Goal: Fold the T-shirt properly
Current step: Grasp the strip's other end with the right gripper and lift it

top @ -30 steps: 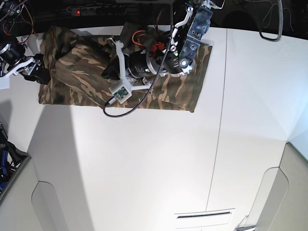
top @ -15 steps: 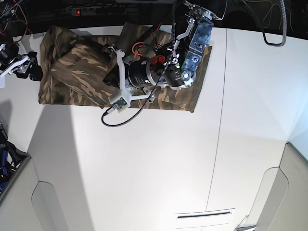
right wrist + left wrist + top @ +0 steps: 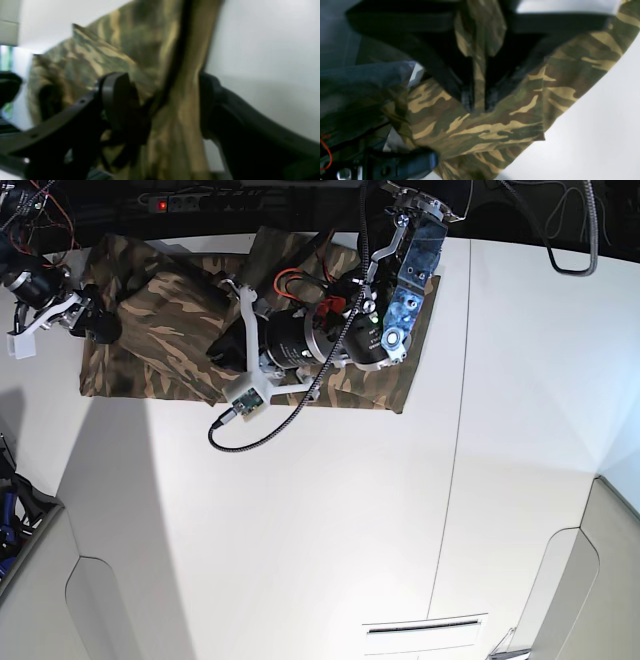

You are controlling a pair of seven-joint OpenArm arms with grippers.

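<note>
Left pincer: black jaws narrowly apart, the T-shirt beyond showing between them; the fingertips hover above the camouflage cloth, so it grips nothing. Right pincer: jaws spread wide, a bunched band of the T-shirt passing through the gap; picture blurred, so whether the pads actually bear on the cloth I cannot tell. Base view gives what the wrist views lack: the T-shirt lies partly folded at the far edge of the white bench, the left arm's body sprawled over its middle, the left pincer in view above the cloth there, and the right pincer at the shirt's left edge. A black cable loops off the shirt's near edge onto the bench. No view shows a fold in the left jaws.
</note>
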